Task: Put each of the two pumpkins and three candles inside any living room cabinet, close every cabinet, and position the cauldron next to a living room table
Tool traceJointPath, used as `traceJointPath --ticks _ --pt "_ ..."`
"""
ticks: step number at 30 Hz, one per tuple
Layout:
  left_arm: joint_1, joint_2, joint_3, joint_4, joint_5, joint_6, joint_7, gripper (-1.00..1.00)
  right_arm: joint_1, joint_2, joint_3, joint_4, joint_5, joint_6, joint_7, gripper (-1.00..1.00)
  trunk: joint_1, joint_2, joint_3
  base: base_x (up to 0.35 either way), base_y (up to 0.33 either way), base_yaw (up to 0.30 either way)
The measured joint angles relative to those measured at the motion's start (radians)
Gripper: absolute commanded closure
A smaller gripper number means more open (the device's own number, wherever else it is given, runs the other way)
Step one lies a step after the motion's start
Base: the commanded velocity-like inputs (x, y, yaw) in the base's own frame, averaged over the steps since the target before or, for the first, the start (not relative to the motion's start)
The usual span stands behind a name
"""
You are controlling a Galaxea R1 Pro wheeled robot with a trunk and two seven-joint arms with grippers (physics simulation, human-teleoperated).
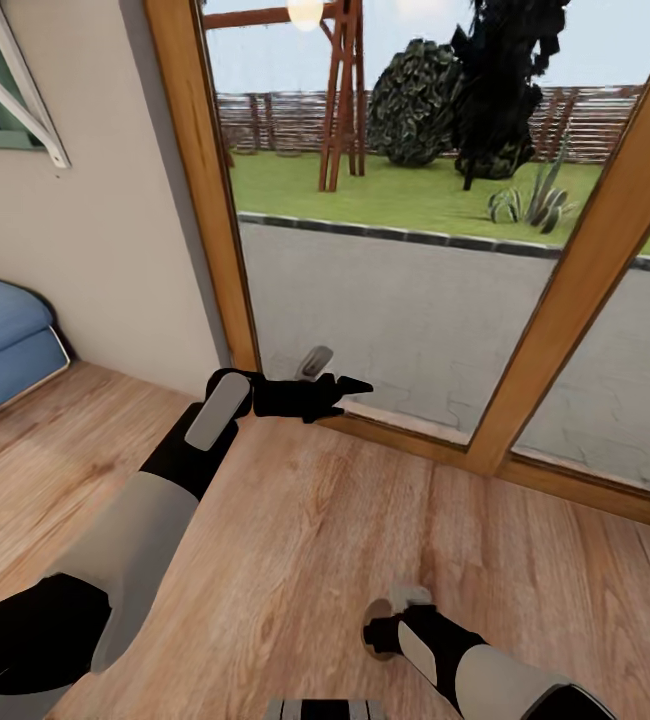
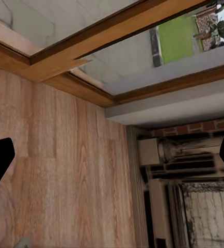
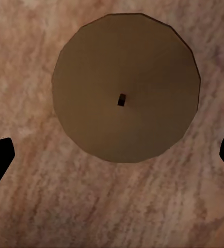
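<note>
Floorboards fill the lower half of the head view, running up to a glazed wooden door frame [image 1: 227, 250] with garden beyond. The left gripper [image 1: 350, 386] reaches toward the door sill at centre, carrying nothing; whether its fingers are spread I cannot tell here. At lower centre the right gripper [image 1: 383, 632] points down at the floor.

Left wrist view: dark fingertips sit at opposite edges, so the jaws stand wide apart.

Right wrist view: a candle [image 3: 126, 87] stands upright on the floor, long axis vertical, wick toward the camera, upper centre. The jaws are apart, nothing gripped. I judge the task still early: this candle is ungrasped.
</note>
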Motion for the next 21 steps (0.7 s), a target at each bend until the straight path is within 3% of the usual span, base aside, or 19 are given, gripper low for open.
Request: traceJointPath --ticks 21 --pt "0.0 -0.001 0.0 0.0 0.0 0.0 0.0 -1.0 0.001 0.0 0.001 0.0 0.001 -0.001 -0.001 -1.0 0.009 -0.005 -0.081 0.0 0.0 0.0"
